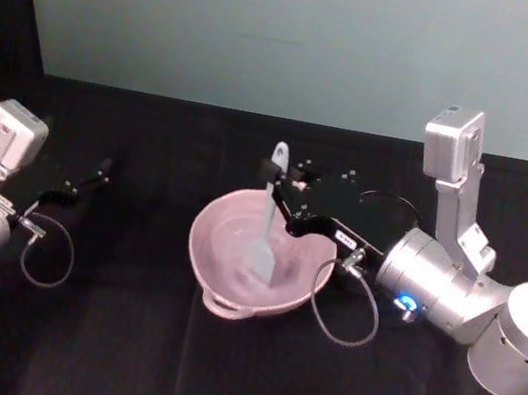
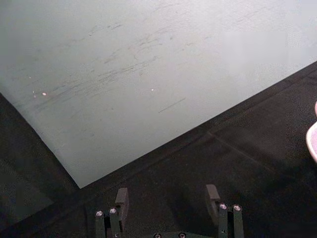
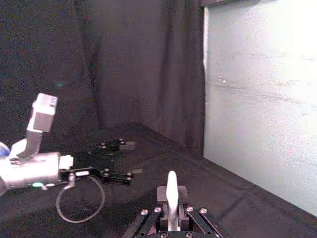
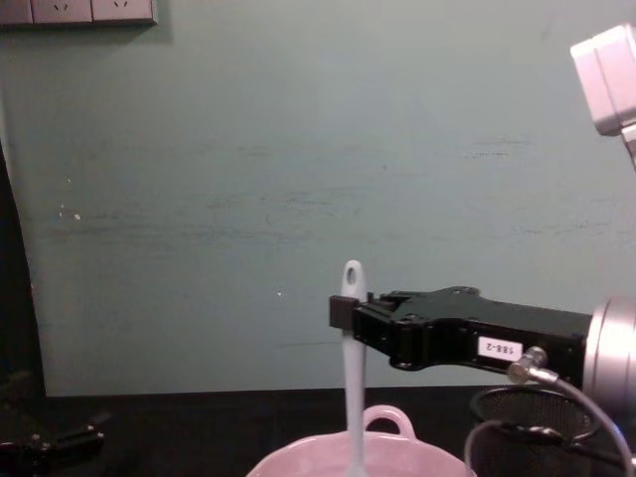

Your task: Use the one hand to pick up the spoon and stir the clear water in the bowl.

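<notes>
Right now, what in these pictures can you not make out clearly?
- Clear water: head view, too transparent to tell its level in the bowl.
- Spoon head: chest view, cut off by the bottom edge.
- Wire-mesh cup: chest view, cut off by the bottom edge, below the right hand.

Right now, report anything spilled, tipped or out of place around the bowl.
Nothing stands out. The bowl sits level on the table, no spill visible around it. The right gripper holds the spoon upright by its handle end, head down in the bowl. The left gripper rests idle at the left, jaws open.
</notes>
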Robot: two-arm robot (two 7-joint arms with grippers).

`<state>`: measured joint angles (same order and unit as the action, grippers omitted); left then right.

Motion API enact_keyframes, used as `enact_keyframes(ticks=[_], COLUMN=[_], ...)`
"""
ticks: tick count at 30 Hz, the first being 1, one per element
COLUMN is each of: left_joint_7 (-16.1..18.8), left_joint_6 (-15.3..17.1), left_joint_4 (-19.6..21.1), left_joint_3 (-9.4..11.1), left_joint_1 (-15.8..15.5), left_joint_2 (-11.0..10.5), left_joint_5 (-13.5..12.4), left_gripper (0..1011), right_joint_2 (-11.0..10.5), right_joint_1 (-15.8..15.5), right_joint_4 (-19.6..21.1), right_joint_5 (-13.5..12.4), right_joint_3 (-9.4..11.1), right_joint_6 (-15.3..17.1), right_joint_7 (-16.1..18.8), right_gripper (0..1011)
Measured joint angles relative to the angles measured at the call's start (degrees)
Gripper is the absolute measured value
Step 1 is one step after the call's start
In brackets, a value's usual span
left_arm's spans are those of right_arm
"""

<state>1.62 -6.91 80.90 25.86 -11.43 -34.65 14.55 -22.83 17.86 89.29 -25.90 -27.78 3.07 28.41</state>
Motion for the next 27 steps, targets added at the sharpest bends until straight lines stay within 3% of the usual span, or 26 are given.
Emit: enact_keyframes(ticks=[10, 20, 27], left_joint_7=[0.0, 0.0, 0.0], left_joint_6=[0.0, 0.0, 0.0], left_joint_4=[0.0, 0.0, 0.0], left_joint_3=[0.0, 0.0, 0.0], left_joint_1=[0.0, 0.0, 0.0], left_joint_2=[0.0, 0.0, 0.0], left_joint_5=[0.0, 0.0, 0.0], left_gripper=[1011, 1011, 1011], right_joint_2=[3.6, 8.6, 9.3], right_joint_1=[2.7, 5.8, 6.6], right_joint_4=[-4.8, -12.2, -13.9], right_joint_5=[-0.7, 3.7, 6.5], right_joint_3=[-1.9, -1.4, -0.2], right_joint_6=[-1.0, -7.2, -8.6], right_joint_7=[0.4, -4.0, -6.5], right_gripper=[113, 114, 114])
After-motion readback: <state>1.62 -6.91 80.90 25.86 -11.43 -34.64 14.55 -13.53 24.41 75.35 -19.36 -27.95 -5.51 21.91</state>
